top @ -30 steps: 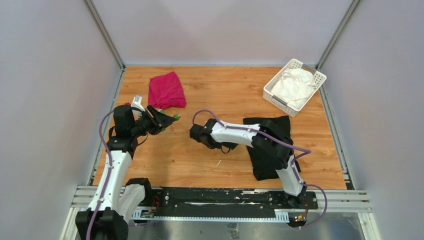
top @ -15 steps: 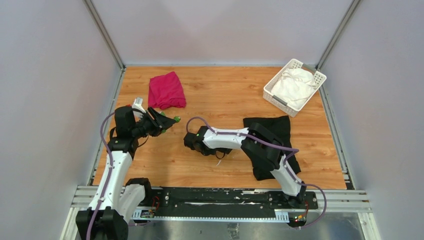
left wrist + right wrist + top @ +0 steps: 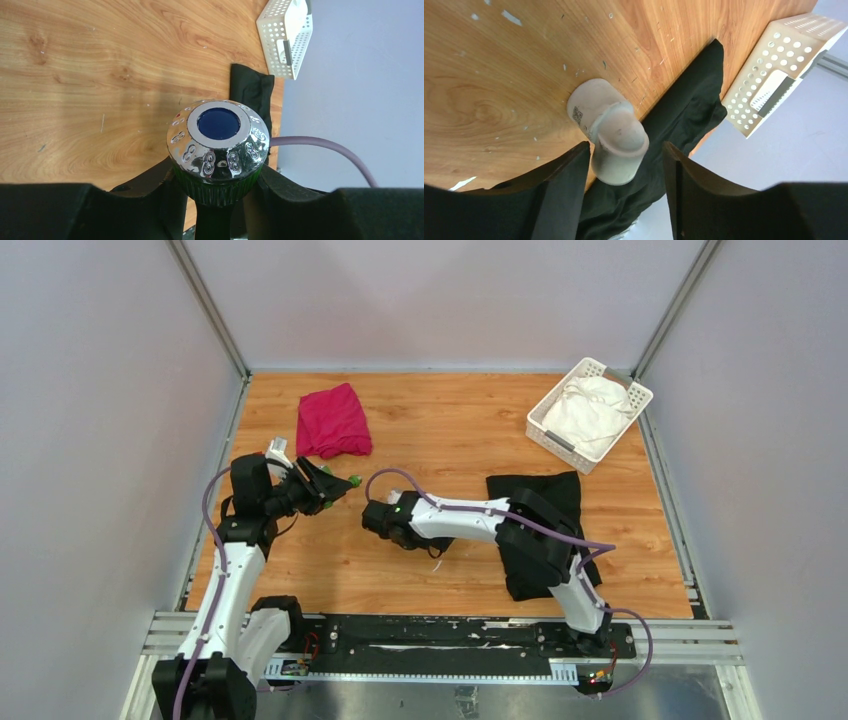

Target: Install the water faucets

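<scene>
My left gripper is shut on the green tap and holds it above the table at the left. In the left wrist view the tap's chrome knob with a blue centre sits between my fingers, its green ribbed collar pinched by the left gripper. My right gripper is low over the table's middle. In the right wrist view it is open, with the white pipe fitting lying on the wood between its fingers, close to the left finger. In the top view the fitting is hidden under the gripper.
A red cloth lies at the back left. A black cloth lies under the right arm. A white perforated basket holding a white cloth stands at the back right. Grey walls enclose the table.
My right gripper has moved left and a little nearer, down over the white pipe fitting. My left gripper still holds the green tap and has hardly moved.
</scene>
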Tool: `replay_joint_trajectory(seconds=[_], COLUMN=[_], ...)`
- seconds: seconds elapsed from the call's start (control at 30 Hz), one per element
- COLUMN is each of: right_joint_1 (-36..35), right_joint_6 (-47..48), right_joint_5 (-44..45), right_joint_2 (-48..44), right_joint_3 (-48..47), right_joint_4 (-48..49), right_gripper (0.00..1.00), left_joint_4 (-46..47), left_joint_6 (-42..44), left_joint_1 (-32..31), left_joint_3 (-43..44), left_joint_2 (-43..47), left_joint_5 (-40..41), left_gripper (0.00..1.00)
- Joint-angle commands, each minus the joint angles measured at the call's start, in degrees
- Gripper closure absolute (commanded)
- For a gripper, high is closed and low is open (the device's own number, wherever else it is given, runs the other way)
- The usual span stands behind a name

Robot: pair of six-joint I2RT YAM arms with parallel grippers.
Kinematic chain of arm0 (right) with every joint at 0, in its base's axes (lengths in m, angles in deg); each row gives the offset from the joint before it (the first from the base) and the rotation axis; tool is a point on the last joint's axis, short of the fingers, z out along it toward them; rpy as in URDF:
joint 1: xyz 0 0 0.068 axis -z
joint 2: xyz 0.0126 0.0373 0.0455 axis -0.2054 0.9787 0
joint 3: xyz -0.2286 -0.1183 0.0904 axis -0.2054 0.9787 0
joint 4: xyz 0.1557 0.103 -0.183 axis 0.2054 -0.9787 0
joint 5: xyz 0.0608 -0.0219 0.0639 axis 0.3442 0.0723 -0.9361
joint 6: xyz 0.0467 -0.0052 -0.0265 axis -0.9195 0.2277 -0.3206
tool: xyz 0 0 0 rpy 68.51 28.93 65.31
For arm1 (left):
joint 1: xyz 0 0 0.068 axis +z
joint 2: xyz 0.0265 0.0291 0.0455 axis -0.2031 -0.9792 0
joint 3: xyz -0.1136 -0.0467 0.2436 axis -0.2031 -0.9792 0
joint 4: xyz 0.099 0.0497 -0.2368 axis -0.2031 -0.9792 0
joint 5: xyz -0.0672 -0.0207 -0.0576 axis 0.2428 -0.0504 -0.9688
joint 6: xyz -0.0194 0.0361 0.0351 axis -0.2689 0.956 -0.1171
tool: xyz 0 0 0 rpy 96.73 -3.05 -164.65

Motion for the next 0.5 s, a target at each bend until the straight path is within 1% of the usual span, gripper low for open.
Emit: replay_joint_trajectory(seconds=[0.0, 0.2, 0.3, 0.33, 0.4, 0.47], right_joint_1=[-0.86, -0.86, -0.74, -0.44, 0.89, 3.21], right_joint_6=[-0.96, -0.89, -0.21, 0.62, 4.02, 7.73], right_joint_5=[-1.66, -3.24, -6.41, -8.47, -16.49, -24.64], right_joint_2=[-3.69, -5.9, -9.68, -11.62, -16.49, -21.09], right_joint_3=[0.74, 0.73, 1.53, 2.24, 4.3, 7.06], right_joint_4=[1.9, 2.43, 4.08, 5.23, 7.29, 9.03], right_gripper=[0.38, 0.24, 0.18, 0.17, 0.17, 0.17], left_joint_4=[0.13, 0.21, 0.32, 0.48, 0.65, -1.77], left_joint_6=[0.62, 0.54, 0.54, 0.62, 1.26, 4.5], left_joint_1=[0.28, 0.27, 0.25, 0.29, 0.29, -0.01], left_joint_3=[0.0, 0.14, 0.3, 0.28, 0.35, 1.72], left_joint_2=[0.68, 0.69, 0.72, 0.69, 0.47, -0.62], left_joint_5=[-1.38, -1.46, -1.46, -1.57, -2.23, -2.54], left_gripper=[1.0, 1.0, 1.0, 1.0, 1.0, 1.0])
